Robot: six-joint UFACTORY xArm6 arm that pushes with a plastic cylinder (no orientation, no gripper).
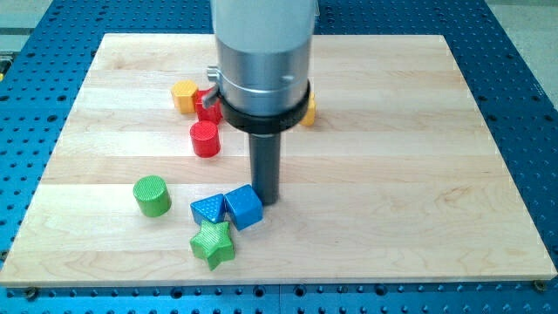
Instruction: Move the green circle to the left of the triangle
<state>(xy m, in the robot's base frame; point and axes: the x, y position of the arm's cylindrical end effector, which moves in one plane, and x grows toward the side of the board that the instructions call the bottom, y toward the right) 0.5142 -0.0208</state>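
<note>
The green circle (152, 195) is a short green cylinder at the view's lower left of the wooden board (418, 174). The blue triangle (207, 210) lies to its right, touching a blue cube (243, 207). A green star (214, 244) sits just below the triangle. My tip (267, 201) rests on the board just right of the blue cube, close to or touching its upper right corner, and well right of the green circle.
A red cylinder (205, 139) stands above the triangle. A yellow block (184, 95) and another red block (208, 107) sit near the view's top, partly behind the arm's grey body (264, 61). A yellow block (309, 111) peeks out at the arm's right.
</note>
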